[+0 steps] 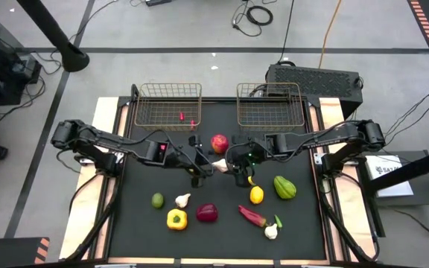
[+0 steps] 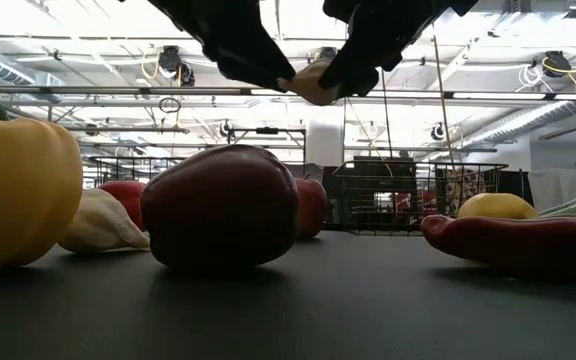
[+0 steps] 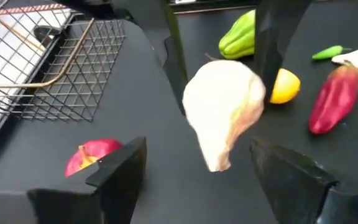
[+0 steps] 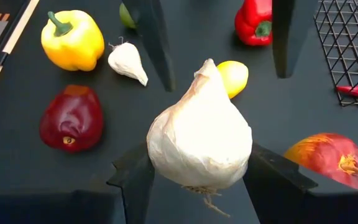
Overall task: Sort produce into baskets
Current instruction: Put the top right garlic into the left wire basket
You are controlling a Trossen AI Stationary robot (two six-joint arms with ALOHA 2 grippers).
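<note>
While lifted above the mat: my right gripper (image 4: 199,171) clamps the garlic (image 4: 199,142).
Left gripper (image 3: 197,171): fingers spread, holding nothing, beside it.

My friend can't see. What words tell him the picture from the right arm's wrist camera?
A white garlic bulb fills the middle, held between the right gripper's dark fingers above the black table. Around it lie a yellow pepper, a smaller garlic, a dark red onion, a lemon and an apple.

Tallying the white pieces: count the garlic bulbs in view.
3: one garlic held mid-table between both grippers, one beside the lime, one near the table's front edge. Others may be hidden.
</note>
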